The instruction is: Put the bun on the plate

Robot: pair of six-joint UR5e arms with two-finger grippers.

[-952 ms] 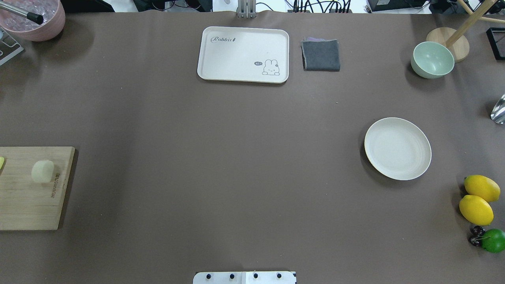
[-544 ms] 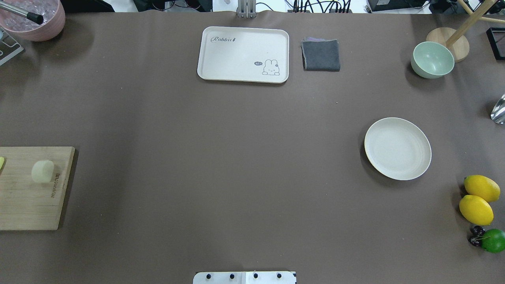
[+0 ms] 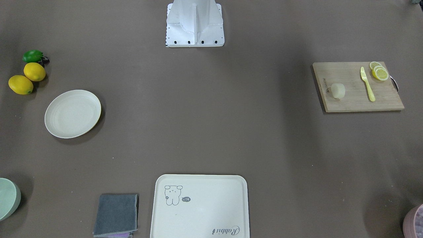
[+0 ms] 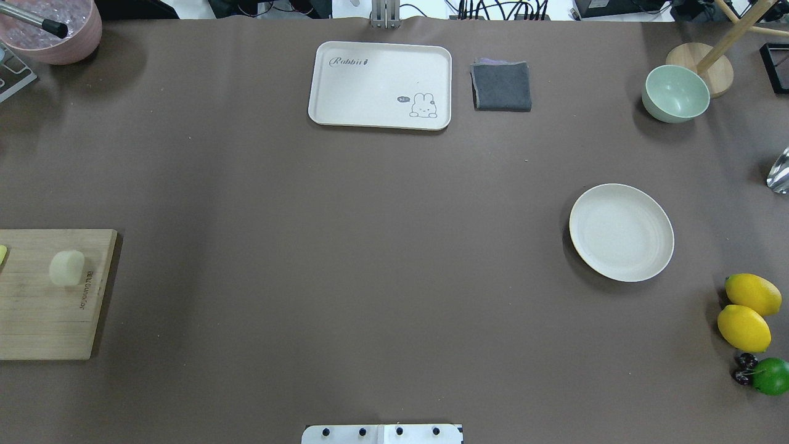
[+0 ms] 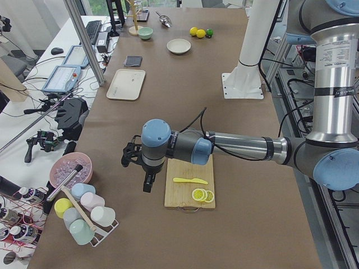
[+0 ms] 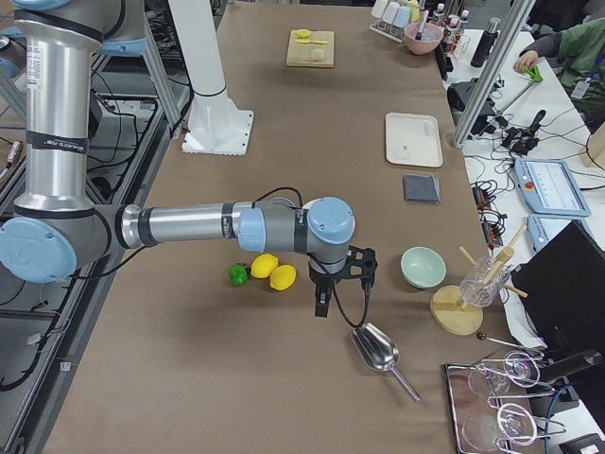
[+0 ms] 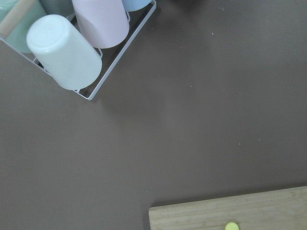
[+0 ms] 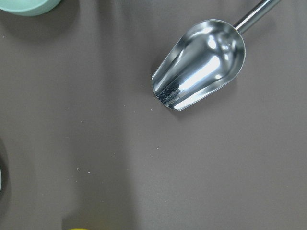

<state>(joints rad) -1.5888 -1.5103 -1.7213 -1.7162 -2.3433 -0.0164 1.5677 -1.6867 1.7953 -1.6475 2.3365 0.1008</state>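
Overhead exterior view: nothing has changed over the last second. The bun [image 4: 66,267] lies where it was on the cutting board [image 4: 43,320], at roughly 9 o'clock on the table [image 4: 345,246]. The plate [image 4: 621,232] sits bare at roughly 3 o'clock, well apart from it. No arm enters this view. Judgement: the task has not begun; the pick has yet to be made and the whole carry across the table remains.

Left gripper [image 5: 147,182]: seen only from the left end of the table, hanging above the brown cover at about 9 o'clock of the board in that view, off the board and touching nothing. Its wrist camera shows the cup rack [image 7: 91,62] at 11 o'clock and only a corner of the board at 5 o'clock; the bun is out of that frame. How far the jaws stand apart cannot be told.

Right gripper [image 6: 326,301]: seen only from the right end, hanging above the table near the metal scoop [image 8: 201,64], holding nothing visible. Its opening cannot be told either.

Judgement: the left arm is nearer the bun and likely takes the pick.
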